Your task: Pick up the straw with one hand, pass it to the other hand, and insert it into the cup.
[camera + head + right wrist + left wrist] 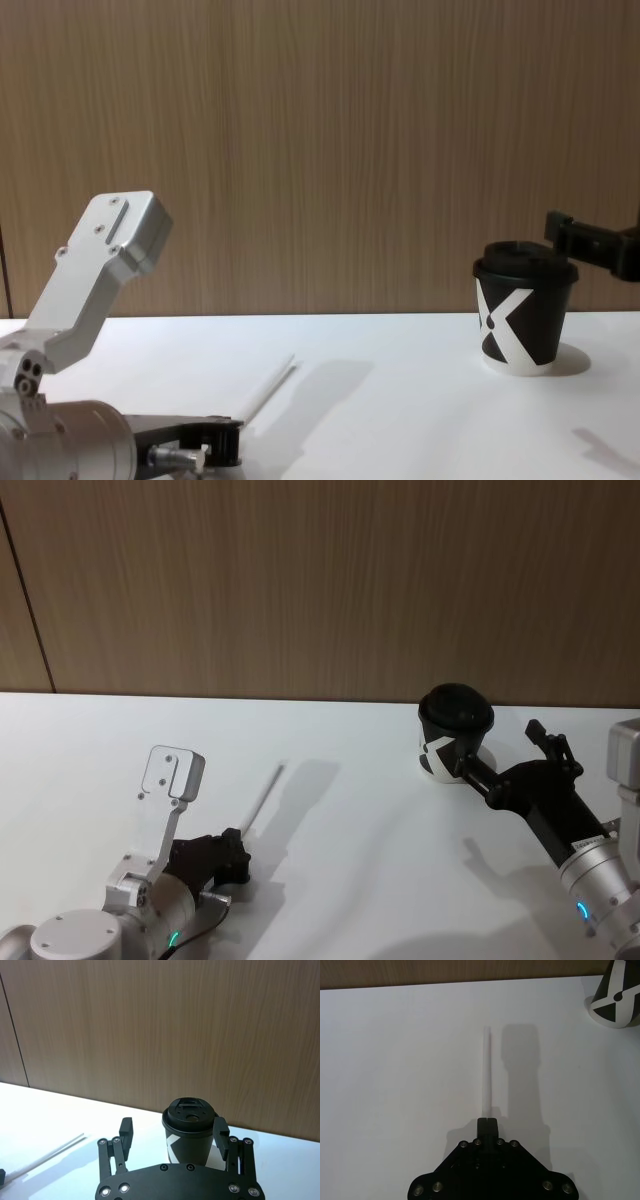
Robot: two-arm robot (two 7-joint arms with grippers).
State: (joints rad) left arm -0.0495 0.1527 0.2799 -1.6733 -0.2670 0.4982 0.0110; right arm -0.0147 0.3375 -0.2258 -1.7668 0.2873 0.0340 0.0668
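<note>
Left wrist view first: see the left claw (487,1122) pinched shut on the near end of the straw (486,1070), the long free length pointing forward over the white worktop (395,1085). In the head view, find the right claw (497,747) spread wide at the cup (455,720), 1 finger in front of it, the other off to its right; cannot tell whether touching. Cup upright at the right rear of the worktop, lid on, well apart from the straw.

Judge the step in hand as the pick-up, before the handover. Hold the pinch firm at the tube's end, leaving most of the length bare for the other claw. Bring the right claw clear of the cup first, backing away without nudging it. Meet over the open middle of the worktop, straw tilted up, right claw taking it near the middle. Loosen the left only after seeing that grip closed.

Plenty of bare room between the 2 arms. Mind the wooden wall (320,580) near behind the cup, and the straw's free tip swinging wide on any wrist turn.
</note>
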